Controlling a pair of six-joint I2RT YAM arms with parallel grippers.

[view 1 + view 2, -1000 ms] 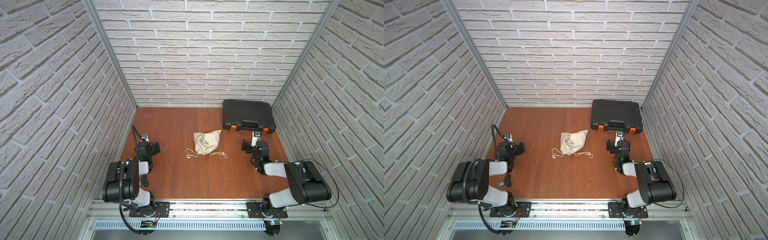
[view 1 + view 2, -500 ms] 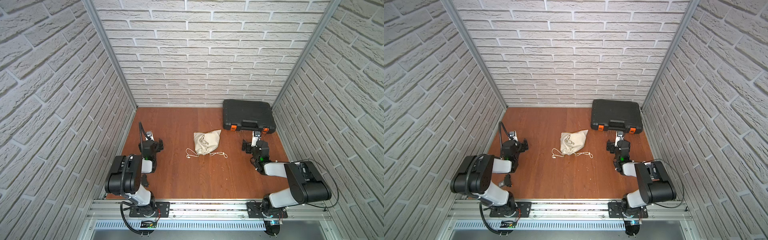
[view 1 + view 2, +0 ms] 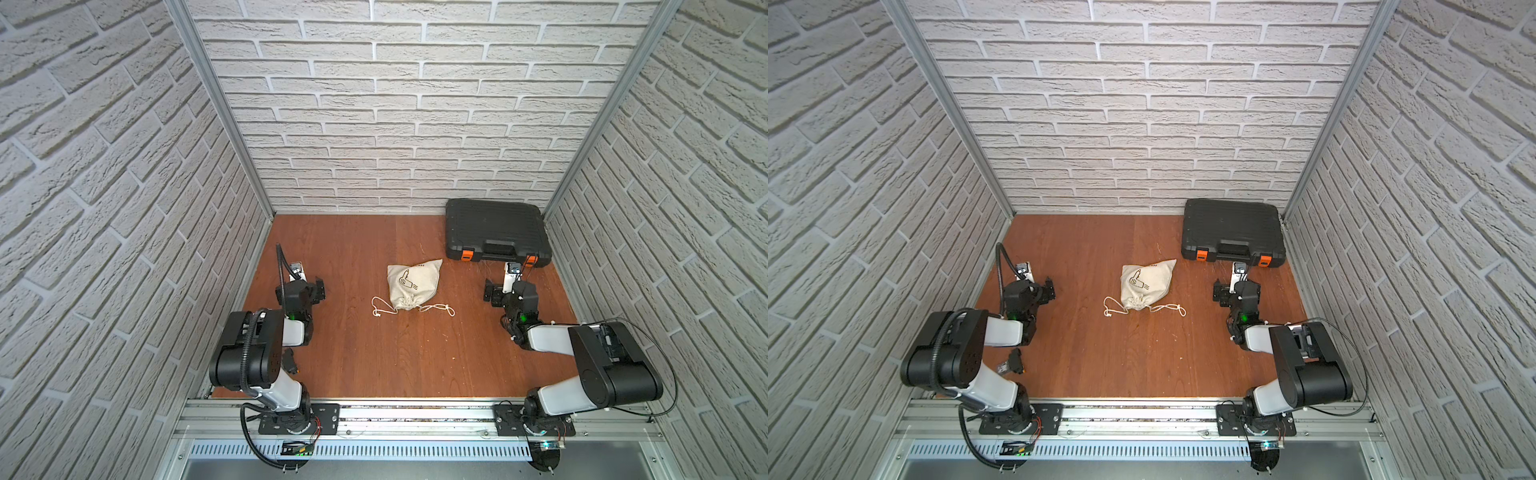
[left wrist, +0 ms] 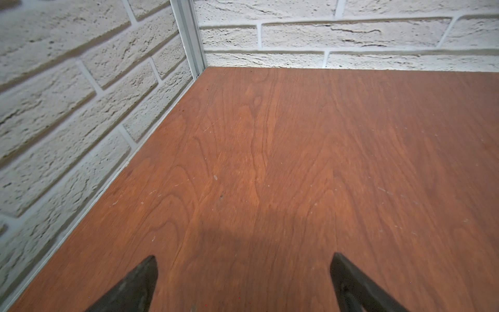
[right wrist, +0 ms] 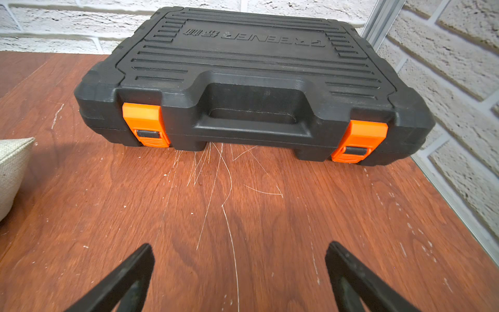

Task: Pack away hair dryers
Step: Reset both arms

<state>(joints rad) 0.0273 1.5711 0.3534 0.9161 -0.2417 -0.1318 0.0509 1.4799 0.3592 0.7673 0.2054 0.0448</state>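
Left gripper [image 4: 243, 258], right gripper [image 5: 240, 245] gape empty; cloth bag [image 3: 413, 282] between; black case [image 5: 243, 67] (latched) beyond right.

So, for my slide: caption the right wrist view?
Open right hand faces closed black case with orange latches on wooden table.

light: bright, even, diffuse, from overhead | shadows: soft, faint on the table [image 5: 270, 216] in front of the black case [image 5: 243, 67] and under its front edge | glare: mild sheen on the case lid | focus: case sharp, right tool [image 5: 240, 270] and left tool [image 4: 243, 283] tips blurred | edges: in both top views brick walls [image 3: 104, 166] splay outward around the case
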